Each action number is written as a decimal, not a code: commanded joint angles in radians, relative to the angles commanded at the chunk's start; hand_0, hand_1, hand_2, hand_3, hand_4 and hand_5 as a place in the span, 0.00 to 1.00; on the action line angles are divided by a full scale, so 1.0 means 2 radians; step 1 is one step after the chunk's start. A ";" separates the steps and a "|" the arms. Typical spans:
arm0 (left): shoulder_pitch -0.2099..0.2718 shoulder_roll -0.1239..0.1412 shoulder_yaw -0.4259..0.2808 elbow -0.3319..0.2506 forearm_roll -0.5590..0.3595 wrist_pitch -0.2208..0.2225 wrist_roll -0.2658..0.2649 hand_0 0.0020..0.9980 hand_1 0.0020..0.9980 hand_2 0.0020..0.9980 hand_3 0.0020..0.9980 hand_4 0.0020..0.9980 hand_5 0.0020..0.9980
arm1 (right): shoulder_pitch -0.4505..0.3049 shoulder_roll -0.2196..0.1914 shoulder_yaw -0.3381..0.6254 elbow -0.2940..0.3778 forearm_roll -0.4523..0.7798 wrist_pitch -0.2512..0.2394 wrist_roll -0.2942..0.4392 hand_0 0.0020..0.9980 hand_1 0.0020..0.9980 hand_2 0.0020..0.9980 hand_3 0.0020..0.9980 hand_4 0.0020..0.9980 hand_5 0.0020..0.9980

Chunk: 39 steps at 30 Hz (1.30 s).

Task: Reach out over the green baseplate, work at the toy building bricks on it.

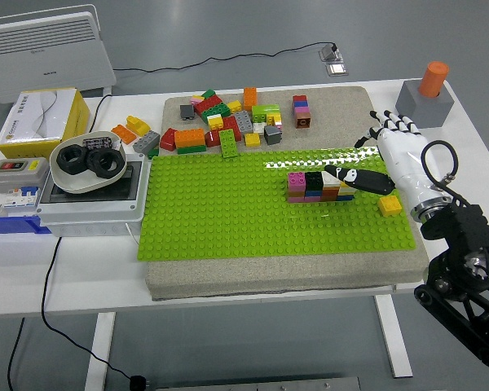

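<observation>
Right robot hand (391, 155) over the right edge of the green baseplate (228, 216), white palm turned up-table, black-tipped fingers (391, 124) spread and holding nothing; the dark thumb (360, 179) reaches leftward and appears to touch the right end of the brick row (319, 186), though contact cannot be confirmed. The row lies immediately left of the hand, on the right half of the baseplate, long axis running left–right. It is three layers high: the top shows pink, black, white and yellow bricks, with darker mixed colours beneath. A single yellow brick (389, 205) sits apart on the baseplate, just below the thumb and near the wrist. Only the right arm is in view, so it is the nearer. Any further push or press would probably travel leftward along the row's axis. Loose bricks (228, 122) lie on the grey mat (342, 102) beyond the baseplate, on the white tabletop (473, 138).
</observation>
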 joint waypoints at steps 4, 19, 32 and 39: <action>0.000 0.000 0.000 0.000 0.000 0.000 0.000 0.79 0.73 0.64 0.46 0.66 0.40 | 0.000 0.008 -0.003 -0.024 0.002 -0.003 0.002 1.00 1.00 0.98 0.60 1.00 0.87; -0.001 -0.002 0.001 -0.001 0.000 0.002 -0.001 0.79 0.73 0.64 0.46 0.66 0.40 | -0.001 0.019 -0.019 -0.049 0.010 -0.008 0.003 1.00 1.00 1.00 0.71 1.00 0.82; 0.000 -0.003 0.002 -0.001 0.000 0.002 -0.001 0.79 0.73 0.64 0.46 0.66 0.40 | -0.008 0.021 -0.022 -0.048 0.013 -0.006 0.001 1.00 1.00 1.00 0.69 1.00 0.80; -0.002 -0.003 0.002 -0.001 0.000 0.002 -0.001 0.79 0.73 0.64 0.46 0.66 0.40 | -0.006 0.023 -0.023 -0.058 0.018 -0.007 0.001 1.00 1.00 1.00 0.69 1.00 0.79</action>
